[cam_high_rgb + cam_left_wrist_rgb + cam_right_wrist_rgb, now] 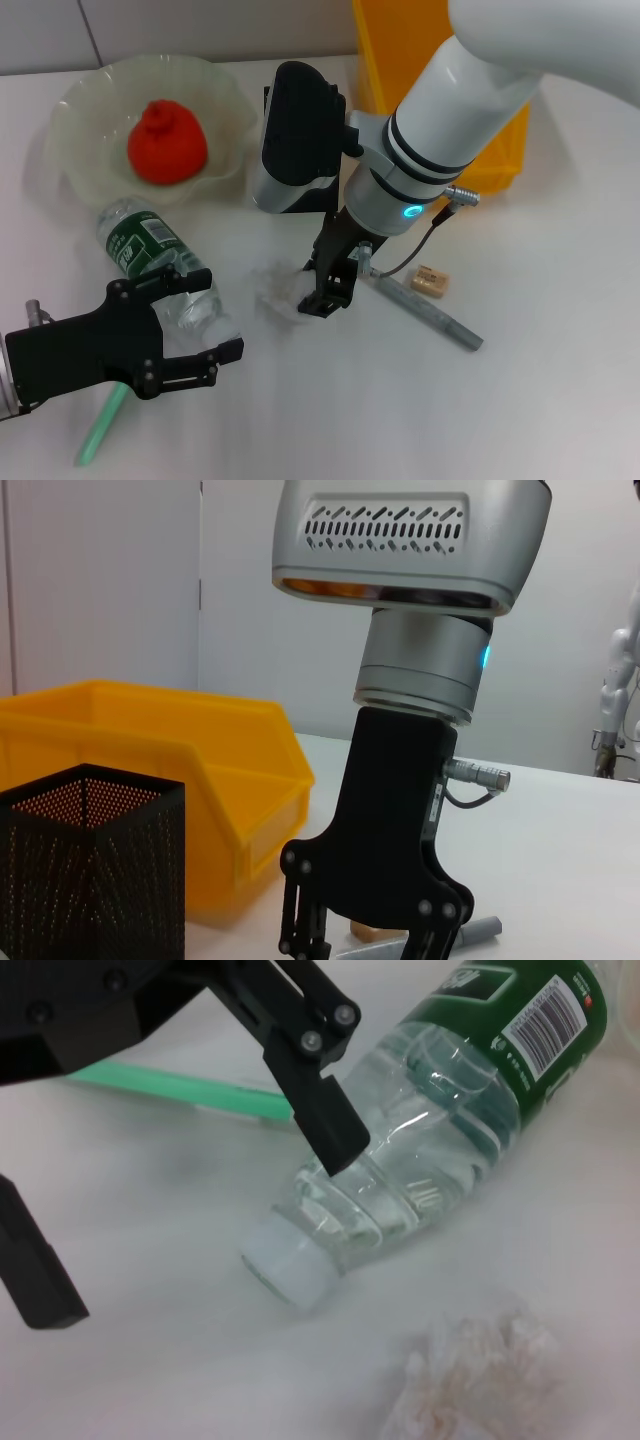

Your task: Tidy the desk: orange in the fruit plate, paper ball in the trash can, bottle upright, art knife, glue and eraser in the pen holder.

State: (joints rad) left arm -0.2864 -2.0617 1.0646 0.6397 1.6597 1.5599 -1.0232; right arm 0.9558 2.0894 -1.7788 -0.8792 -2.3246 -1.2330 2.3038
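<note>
Lying on its side, bottle (pixel 420 1170) showing green label with barcode, writing unreadable, left gripper (pixel 205 318) spread open straddling its neck, right gripper (pixel 335 285) reaching down over paper ball (pixel 280 290), finger state impossible to tell.

Red-orange orange (pixel 167 143) in pale-green fruit plate (pixel 80 110), yellow trash can (pixel 400 50), black mesh pen holder (pixel 90 870), green-labelled bottle (pixel 160 265).

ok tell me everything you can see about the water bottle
The bottle is small, clear ribbed plastic with a dark green label and a pale cap. It lies on its side on the white table, cap toward the paper ball, base near the fruit plate. The open left gripper straddles its neck end, one finger against it.
</note>
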